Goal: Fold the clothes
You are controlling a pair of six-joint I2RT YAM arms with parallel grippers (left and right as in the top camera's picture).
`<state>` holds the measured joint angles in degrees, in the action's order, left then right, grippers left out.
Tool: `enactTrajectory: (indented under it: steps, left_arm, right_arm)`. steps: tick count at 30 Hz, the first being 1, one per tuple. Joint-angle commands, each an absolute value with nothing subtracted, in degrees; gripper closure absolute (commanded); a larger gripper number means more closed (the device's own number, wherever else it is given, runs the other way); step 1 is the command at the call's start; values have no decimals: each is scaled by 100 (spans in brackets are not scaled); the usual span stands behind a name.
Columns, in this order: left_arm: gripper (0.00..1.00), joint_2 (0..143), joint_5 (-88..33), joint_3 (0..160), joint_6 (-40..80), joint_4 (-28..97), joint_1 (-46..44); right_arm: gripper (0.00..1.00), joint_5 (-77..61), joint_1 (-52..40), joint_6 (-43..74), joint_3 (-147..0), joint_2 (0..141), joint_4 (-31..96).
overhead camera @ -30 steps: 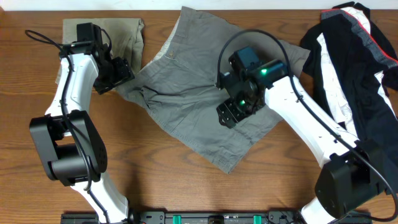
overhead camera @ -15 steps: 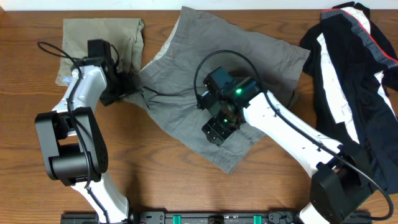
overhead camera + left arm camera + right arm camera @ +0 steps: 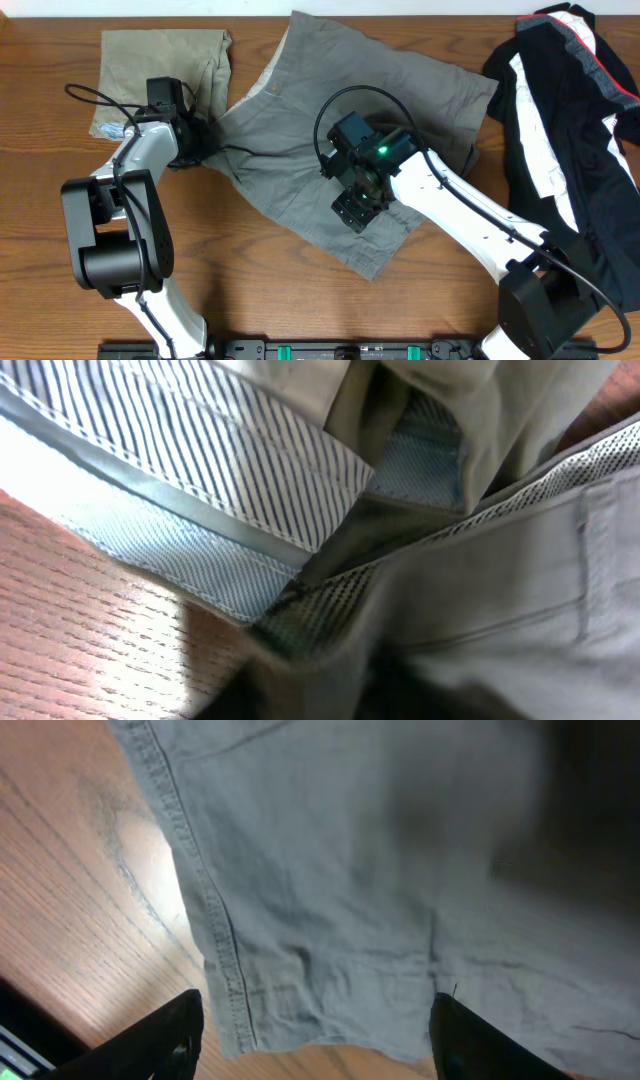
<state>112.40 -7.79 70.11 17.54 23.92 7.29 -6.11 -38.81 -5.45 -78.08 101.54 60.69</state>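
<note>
The grey shorts (image 3: 300, 120) lie spread and rumpled across the middle of the table. My left gripper (image 3: 200, 141) is at their left edge, by the waistband. In the left wrist view the striped waistband lining (image 3: 240, 470) fills the top and grey cloth (image 3: 520, 560) bunches up into the blurred jaws, which look shut on it. Creases in the cloth run out from that spot. My right gripper (image 3: 355, 211) hovers open over the lower leg. Its two fingers straddle the stitched hem (image 3: 225, 970), with nothing between them. The khaki shorts (image 3: 150, 60) lie folded at the back left.
A black top (image 3: 570, 130) with white and red stripes is heaped at the right edge. Bare wooden table (image 3: 250, 290) runs along the front. The right arm's cable loops above the grey shorts.
My left gripper slid down and right off the khaki shorts onto the grey shorts' edge and closed there. My right gripper moved left and forward over the lower leg.
</note>
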Motion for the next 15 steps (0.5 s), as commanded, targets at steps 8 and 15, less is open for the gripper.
enactTrajectory:
  steps: [8,15]
  left_arm:
    - [94,11306,-744,6987,1879,2355,733]
    - [94,11306,-742,6984,1879,2344,733]
  right_arm:
    - [29,-886,-4359,-539,-7231,10178,6366]
    - [29,-915,-4910,-165,-6755,10178,6302]
